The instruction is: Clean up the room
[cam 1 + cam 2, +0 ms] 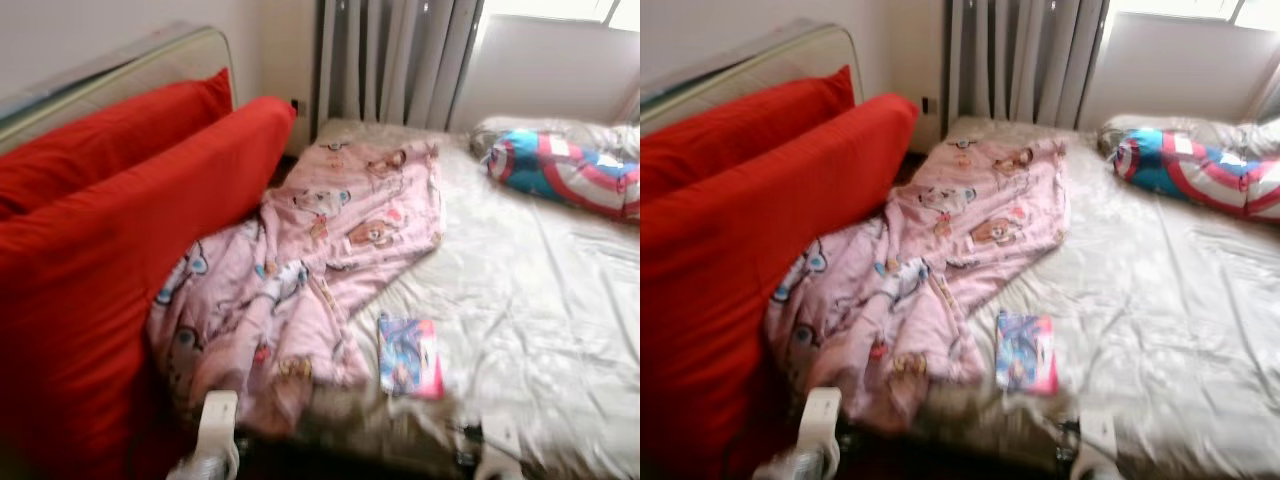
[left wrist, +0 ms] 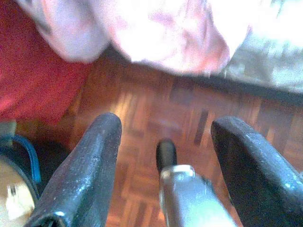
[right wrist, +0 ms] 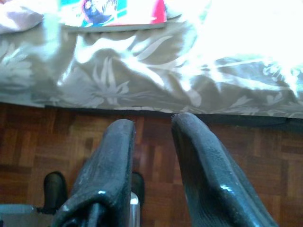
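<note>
- Bed (image 1: 540, 300) with pale floral sheet, spanning the right and centre, beneath a window with grey curtains (image 1: 395, 60).
- Two red cushions (image 1: 110, 260) propped upright along the bed's left side.
- Pink cartoon-print blanket (image 1: 310, 270), crumpled, draped from the cushions across the mattress and over its near edge.
- Shield-print pillow (image 1: 565, 170) at the far right corner.
- Small colourful book (image 1: 408, 356) flat on the sheet, just beside the blanket's lower corner.
- Left gripper (image 2: 165, 142) low over parquet floor (image 2: 156, 109), fingers spread wide, empty.
- Right gripper (image 3: 151, 137) above the floor facing the bed's edge, fingers slightly apart, holding nothing.
</note>
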Tool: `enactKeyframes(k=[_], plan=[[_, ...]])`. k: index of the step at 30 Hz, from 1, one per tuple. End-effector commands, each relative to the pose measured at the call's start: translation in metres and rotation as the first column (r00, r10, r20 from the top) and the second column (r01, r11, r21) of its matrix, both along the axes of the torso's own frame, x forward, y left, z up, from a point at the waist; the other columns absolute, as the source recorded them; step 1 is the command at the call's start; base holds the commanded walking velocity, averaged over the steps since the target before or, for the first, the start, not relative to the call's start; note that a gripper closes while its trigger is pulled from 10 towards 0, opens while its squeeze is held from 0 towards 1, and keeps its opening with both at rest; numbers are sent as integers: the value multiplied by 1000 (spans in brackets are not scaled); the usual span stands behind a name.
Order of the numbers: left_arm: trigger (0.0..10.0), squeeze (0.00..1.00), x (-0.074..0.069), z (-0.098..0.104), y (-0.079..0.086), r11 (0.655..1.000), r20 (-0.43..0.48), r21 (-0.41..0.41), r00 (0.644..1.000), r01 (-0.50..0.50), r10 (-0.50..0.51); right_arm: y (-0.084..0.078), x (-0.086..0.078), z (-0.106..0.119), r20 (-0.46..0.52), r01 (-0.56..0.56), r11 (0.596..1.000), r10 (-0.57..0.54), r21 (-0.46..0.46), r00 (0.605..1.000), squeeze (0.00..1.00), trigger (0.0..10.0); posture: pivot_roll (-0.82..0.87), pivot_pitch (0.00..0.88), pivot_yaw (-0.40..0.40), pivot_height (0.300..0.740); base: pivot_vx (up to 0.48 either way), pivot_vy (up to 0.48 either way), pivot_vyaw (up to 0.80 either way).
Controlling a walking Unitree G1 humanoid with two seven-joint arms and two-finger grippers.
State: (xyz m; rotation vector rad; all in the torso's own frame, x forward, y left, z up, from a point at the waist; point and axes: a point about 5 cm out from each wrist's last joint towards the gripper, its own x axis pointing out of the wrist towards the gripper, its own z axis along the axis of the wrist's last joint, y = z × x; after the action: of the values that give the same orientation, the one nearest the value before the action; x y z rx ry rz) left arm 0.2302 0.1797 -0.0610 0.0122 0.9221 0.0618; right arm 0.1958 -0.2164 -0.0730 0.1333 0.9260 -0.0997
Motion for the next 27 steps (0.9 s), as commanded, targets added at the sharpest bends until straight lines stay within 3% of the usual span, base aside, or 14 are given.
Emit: enactKeyframes(k=[1,8,18,27], plan=[[10000,0,0,0,-6,1000,-1,-8,1000,5,-5,-7,-2,0,-4,19,1000,-19,-12,1000,0,10000,49,9,-17,740,274,0,0],[10000,0,0,0,-5,1000,1,-8,1000,3,-3,-7,-2,0,-3,15,1000,-15,-13,1000,0,10000,51,10,-16,740,265,0,0],[10000,0,4,2,-5,1000,51,-13,999,-5,6,-7,0,2,26,14,1000,-14,-18,1000,0,10000,51,10,-15,740,0,0,0],[10000,0,9,9,-2,997,163,-24,984,-76,79,-9,8,11,192,54,997,-42,-56,980,0,10000,51,12,-8,740,0,0,0]])
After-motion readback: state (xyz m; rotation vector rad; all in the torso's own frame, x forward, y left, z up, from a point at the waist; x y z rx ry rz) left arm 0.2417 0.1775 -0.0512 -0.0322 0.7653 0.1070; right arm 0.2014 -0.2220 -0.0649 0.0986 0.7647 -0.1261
